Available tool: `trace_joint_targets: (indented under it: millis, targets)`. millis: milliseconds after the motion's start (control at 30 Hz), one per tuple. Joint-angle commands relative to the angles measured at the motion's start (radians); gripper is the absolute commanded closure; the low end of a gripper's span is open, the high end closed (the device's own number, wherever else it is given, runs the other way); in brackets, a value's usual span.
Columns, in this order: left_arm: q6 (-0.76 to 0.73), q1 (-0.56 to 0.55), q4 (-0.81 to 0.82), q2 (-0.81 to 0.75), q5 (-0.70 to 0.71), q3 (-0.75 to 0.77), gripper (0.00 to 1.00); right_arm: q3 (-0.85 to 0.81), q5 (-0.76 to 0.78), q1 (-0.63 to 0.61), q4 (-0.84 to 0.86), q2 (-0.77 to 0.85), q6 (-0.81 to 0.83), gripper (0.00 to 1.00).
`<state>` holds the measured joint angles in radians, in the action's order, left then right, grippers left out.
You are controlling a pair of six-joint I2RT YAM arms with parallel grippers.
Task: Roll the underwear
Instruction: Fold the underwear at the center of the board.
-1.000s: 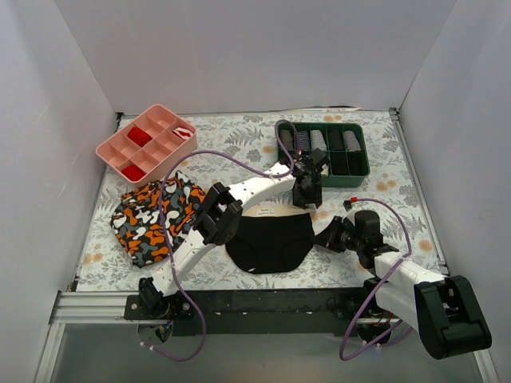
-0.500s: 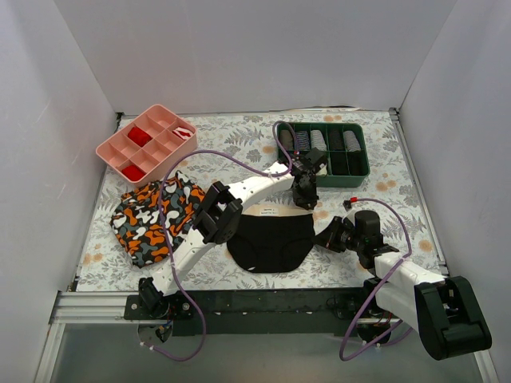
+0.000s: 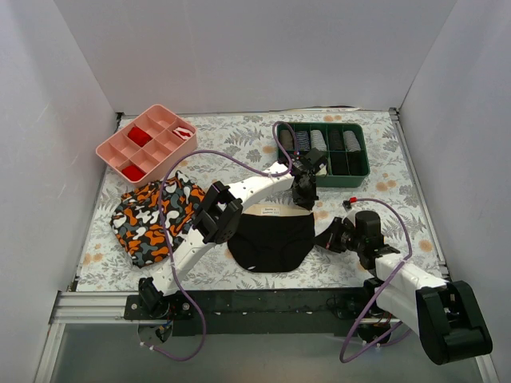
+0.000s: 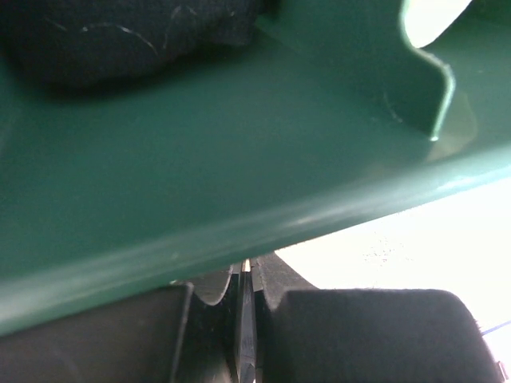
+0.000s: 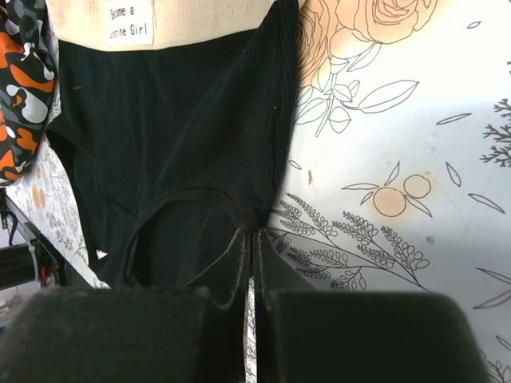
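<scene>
The underwear [image 3: 270, 241] lies spread flat on the table [image 3: 239, 140], just in front of the green compartment tray [image 3: 347, 181] and a little left of its middle. Its cream waistband [image 3: 275, 211] is the edge nearest the tray. The black body reaches away from the tray toward the arm bases. In the right wrist view the underwear [image 5: 176, 136] shows a white label [image 5: 132, 20] on the waistband [image 5: 200, 20], and a curved leg opening lower down.

The left claw [image 3: 303, 196] hangs at the tray's front left corner, over the waistband's tray-side end. Its own camera is filled by the green tray [image 4: 239, 159] wall, with something dark inside at the top. The left claw [image 4: 246, 319] is closed, with only a thin slit between the fingers and nothing seen in it.

The right claw [image 3: 325, 239] sits low on the table in front of the tray, against the underwear's right edge. From its wrist, the right claw [image 5: 251, 247] has its fingers pressed together. Their tips meet the black hem beside the leg opening, and I cannot tell whether any fabric is pinched.

Rolled garments [image 3: 318, 140] fill the tray's compartments. A pink divided tray [image 3: 108, 152] stands well to the left of the green tray. An orange, black and white patterned cloth [image 3: 152, 214] lies left of and nearer than it.
</scene>
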<state>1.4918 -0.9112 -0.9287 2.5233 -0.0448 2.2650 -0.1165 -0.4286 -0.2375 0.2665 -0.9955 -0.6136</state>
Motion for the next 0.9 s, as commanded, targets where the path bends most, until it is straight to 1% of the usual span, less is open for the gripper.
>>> trace_joint_targets:
  millis: [0, 133, 233, 267, 333, 433, 567, 633, 767, 867]
  targets:
    - [-0.004, -0.014, -0.009, 0.005, 0.016, -0.051, 1.00, -0.021, 0.011, 0.000, -0.059, 0.072, 0.040, 0.99]
    - [0.001, -0.009, 0.027, -0.072, 0.014, -0.068, 1.00, -0.073, 0.082, 0.000, -0.220, 0.214, 0.058, 0.99]
    - [0.002, -0.003, 0.063, -0.136, 0.002, -0.096, 1.00, -0.106, 0.105, 0.000, -0.265, 0.279, 0.067, 0.99]
    - [0.001, 0.000, 0.071, -0.152, -0.001, -0.102, 1.00, -0.127, 0.105, 0.001, -0.318, 0.287, 0.071, 0.99]
    - [-0.001, 0.005, 0.087, -0.193, -0.001, -0.122, 1.00, -0.149, 0.102, 0.000, -0.342, 0.297, 0.078, 0.99]
    - [-0.007, 0.008, 0.117, -0.251, 0.016, -0.154, 1.00, -0.186, 0.080, -0.002, -0.365, 0.293, 0.100, 0.99]
    - [0.004, 0.024, 0.188, -0.334, 0.022, -0.264, 1.00, -0.241, 0.039, -0.016, -0.403, 0.264, 0.136, 0.99]
    - [0.002, 0.032, 0.235, -0.382, 0.025, -0.300, 1.00, -0.285, 0.025, -0.029, -0.453, 0.232, 0.164, 0.99]
    - [0.004, 0.052, 0.320, -0.426, -0.009, -0.370, 1.00, -0.315, 0.037, -0.075, -0.487, 0.187, 0.173, 0.99]
    - [0.002, 0.057, 0.326, -0.443, -0.015, -0.395, 1.00, -0.319, 0.079, -0.135, -0.474, 0.172, 0.137, 0.99]
